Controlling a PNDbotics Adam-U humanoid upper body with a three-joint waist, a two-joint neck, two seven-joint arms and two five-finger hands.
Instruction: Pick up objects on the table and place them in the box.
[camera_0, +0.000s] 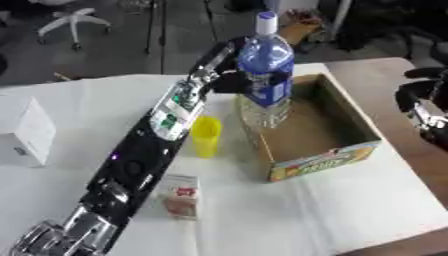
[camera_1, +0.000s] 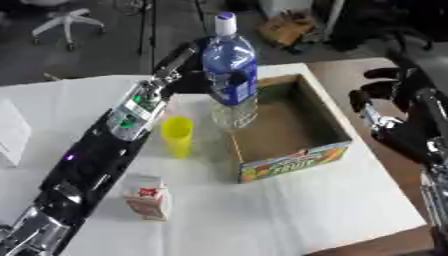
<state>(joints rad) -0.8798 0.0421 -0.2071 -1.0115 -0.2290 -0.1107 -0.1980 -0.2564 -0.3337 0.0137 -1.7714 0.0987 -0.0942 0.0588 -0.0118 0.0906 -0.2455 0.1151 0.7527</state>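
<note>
Small carton (camera_0: 181, 196) nearest, left of the box (camera_0: 350, 127), yellow cup (camera_0: 206, 136) beside it, left hand (camera_0: 223, 70) grasping water bottle (camera_0: 266, 75) over box's left wall, right hand (camera_1: 398, 107) relaxed, right of box.

The cardboard box (camera_0: 325, 162) carries a colourful printed panel on its near wall, where the word "FRUIT" reads in large letters. The water bottle (camera_0: 265, 75) wears a blue label, and the small carton (camera_0: 181, 196) shows a red mark; neither is legible.
</note>
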